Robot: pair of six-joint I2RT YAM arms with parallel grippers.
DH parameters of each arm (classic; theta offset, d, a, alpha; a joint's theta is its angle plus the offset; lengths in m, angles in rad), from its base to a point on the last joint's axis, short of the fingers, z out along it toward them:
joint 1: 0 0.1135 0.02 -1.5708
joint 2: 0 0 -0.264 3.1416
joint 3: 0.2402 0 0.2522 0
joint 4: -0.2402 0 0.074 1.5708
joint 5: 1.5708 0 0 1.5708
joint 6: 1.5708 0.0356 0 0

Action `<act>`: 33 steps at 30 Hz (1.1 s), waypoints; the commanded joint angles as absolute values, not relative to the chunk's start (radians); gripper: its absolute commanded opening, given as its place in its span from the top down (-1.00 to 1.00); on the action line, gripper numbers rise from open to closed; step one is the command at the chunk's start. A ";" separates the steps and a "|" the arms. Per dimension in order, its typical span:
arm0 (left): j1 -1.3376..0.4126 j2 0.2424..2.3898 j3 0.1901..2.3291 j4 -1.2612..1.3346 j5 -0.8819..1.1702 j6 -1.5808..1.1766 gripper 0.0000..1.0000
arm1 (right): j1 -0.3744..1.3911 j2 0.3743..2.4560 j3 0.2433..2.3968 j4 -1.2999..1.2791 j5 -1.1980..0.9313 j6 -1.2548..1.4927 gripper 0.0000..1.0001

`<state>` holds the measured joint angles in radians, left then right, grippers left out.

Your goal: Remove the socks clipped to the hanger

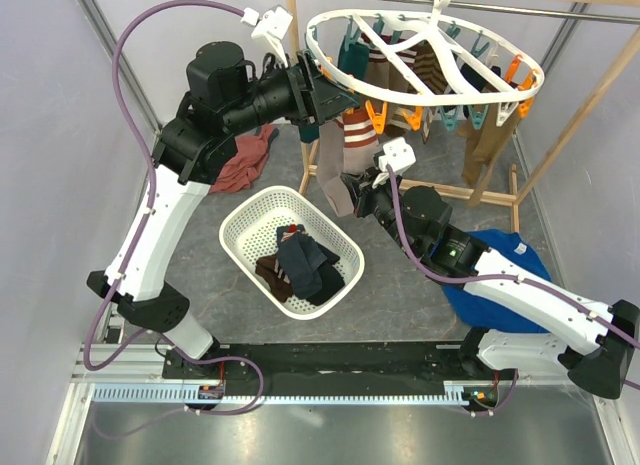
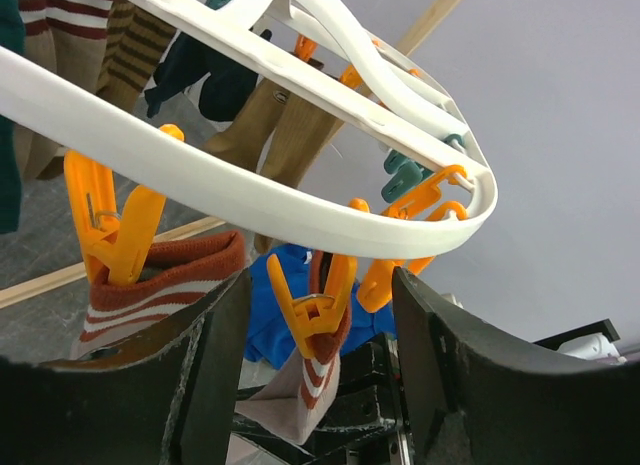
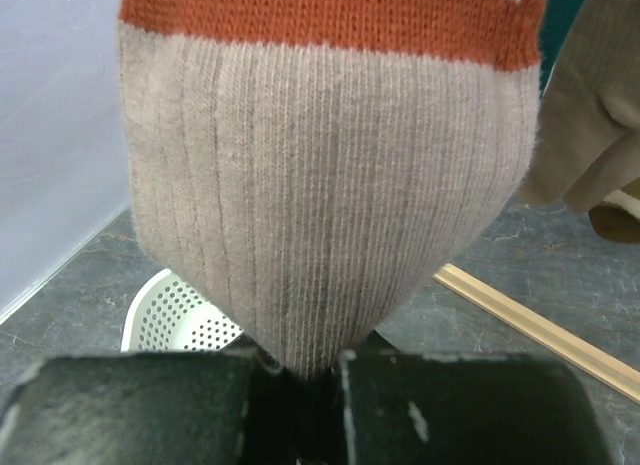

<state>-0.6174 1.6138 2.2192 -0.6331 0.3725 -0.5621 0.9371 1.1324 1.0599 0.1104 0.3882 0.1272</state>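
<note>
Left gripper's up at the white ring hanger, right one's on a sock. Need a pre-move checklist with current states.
1. Right gripper shut on the beige ribbed sock with rust-red stripes: ok, toe pinched.
2. Left gripper open: ok.
3. Orange plastic clip on the white plastic oval ring hanger sits in the gap between the left fingers: ok, fingers apart from it.
4. That clip holds the sock in the right gripper: ok.
5. White perforated plastic basket has room: ok, only a few dark socks inside.
</note>
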 commanded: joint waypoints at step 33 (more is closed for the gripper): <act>-0.617 1.638 2.299 -0.597 0.331 -0.552 0.96 | 0.940 1.210 1.022 0.054 0.238 0.224 0.99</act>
